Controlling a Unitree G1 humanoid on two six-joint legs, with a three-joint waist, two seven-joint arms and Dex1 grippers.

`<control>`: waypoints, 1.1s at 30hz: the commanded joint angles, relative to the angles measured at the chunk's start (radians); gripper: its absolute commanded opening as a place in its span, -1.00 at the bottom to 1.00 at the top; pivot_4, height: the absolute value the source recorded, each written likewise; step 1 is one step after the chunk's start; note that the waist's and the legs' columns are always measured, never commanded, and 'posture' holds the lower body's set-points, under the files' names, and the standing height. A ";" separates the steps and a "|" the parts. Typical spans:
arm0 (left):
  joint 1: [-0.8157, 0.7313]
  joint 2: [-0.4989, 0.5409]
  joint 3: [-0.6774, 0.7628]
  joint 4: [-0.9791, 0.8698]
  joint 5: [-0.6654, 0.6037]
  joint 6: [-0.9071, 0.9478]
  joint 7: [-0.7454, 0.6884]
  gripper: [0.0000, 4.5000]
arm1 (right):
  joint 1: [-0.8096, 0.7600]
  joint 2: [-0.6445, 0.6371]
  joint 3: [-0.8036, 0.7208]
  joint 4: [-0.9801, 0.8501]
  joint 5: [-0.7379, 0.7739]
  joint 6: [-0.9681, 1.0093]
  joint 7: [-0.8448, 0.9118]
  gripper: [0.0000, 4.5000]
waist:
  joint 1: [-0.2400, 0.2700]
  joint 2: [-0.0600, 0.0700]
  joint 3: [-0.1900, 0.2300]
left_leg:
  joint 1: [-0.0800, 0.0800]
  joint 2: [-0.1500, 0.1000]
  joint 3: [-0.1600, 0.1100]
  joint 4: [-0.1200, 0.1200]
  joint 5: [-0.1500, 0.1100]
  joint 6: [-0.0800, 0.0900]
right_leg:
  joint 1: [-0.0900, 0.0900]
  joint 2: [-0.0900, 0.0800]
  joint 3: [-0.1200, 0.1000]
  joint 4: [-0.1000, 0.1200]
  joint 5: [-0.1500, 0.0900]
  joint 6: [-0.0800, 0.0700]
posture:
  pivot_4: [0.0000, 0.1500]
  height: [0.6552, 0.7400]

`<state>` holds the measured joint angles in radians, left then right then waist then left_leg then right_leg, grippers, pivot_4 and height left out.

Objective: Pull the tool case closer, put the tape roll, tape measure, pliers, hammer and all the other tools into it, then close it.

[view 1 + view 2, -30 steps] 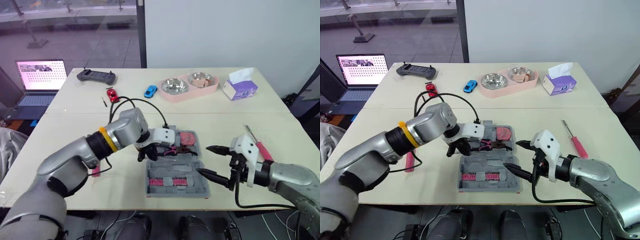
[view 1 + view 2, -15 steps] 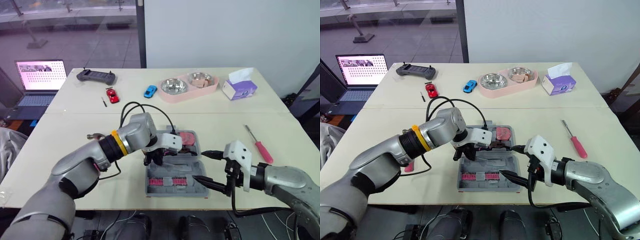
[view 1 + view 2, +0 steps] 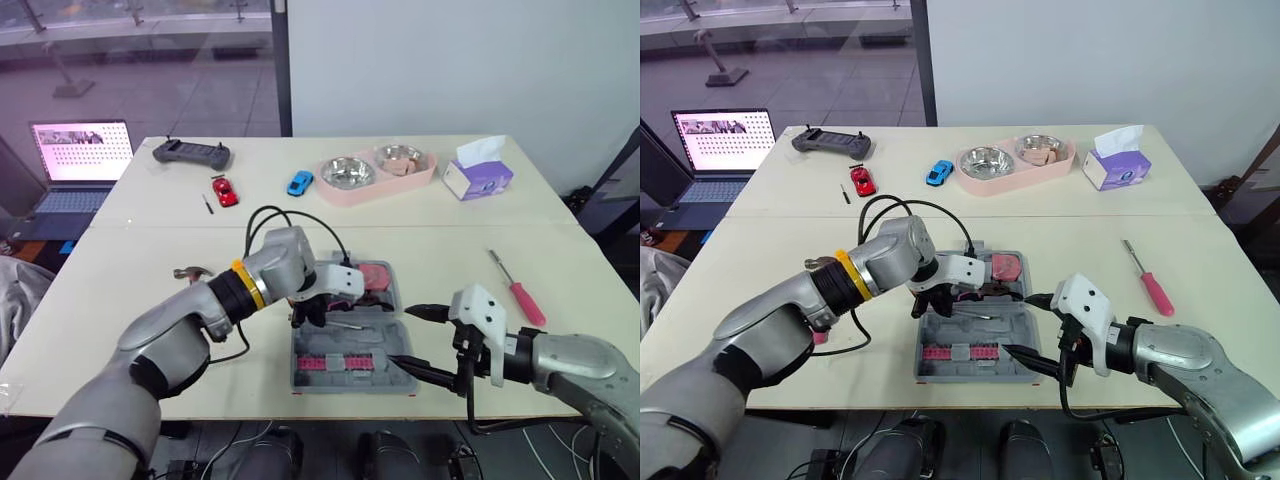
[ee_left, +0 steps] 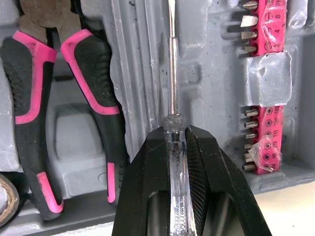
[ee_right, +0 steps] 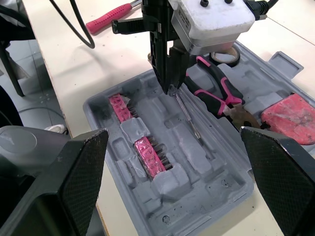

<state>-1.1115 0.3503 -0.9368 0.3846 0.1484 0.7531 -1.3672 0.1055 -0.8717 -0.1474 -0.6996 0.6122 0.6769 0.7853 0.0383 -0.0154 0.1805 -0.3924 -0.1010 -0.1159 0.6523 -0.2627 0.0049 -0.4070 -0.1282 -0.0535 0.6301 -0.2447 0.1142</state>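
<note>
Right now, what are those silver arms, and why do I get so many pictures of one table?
They belong to a robot with two arms, each ending in two black fingers. Two pictures come from cameras on its head, looking down at the table. The other two come from small cameras on its wrists, looking along the fingers. On the table lies an open grey tool case, with pink-handled pliers and pink strips of bits already inside. The left fingers pinch a clear-handled screwdriver over the case. The right fingers are spread wide near the case, holding nothing. A red screwdriver and a hammer lie on the table outside it.
</note>
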 commanded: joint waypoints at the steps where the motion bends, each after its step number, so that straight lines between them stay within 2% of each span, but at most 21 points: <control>1: -0.004 -0.015 0.018 0.002 0.032 -0.007 0.013 -0.99 | -0.002 0.005 -0.028 -0.028 0.011 -0.008 -0.006 1.00 | 0.001 0.000 0.000 | 0.000 0.000 0.000 0.000 0.000 0.000 | 0.000 0.000 0.000 0.000 0.000 0.000 | 1.00 1.00; 25: 0.017 -0.075 0.004 0.063 0.167 -0.117 0.045 -0.99 | -0.001 0.030 -0.019 -0.053 0.035 0.009 -0.045 1.00 | 0.001 0.001 0.000 | 0.001 0.000 0.000 0.008 0.000 0.001 | 0.004 0.000 0.000 0.000 0.002 0.002 | 1.00 1.00; 33: 0.050 -0.049 0.007 -0.032 0.196 -0.098 0.012 -0.99 | 0.001 0.037 -0.017 -0.056 0.040 0.010 -0.060 1.00 | 0.000 0.001 -0.001 | 0.001 0.000 0.000 0.008 -0.001 0.001 | 0.004 0.000 0.000 0.000 0.002 0.002 | 1.00 1.00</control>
<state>-1.0793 0.2910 -0.9257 0.3750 0.3244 0.6461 -1.3486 0.1103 -0.8432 -0.1474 -0.7155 0.6389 0.6918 0.7304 0.0384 -0.0146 0.1799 -0.3919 -0.1010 -0.1159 0.6604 -0.2636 0.0062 -0.4026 -0.1280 -0.0535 0.6306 -0.2423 0.1165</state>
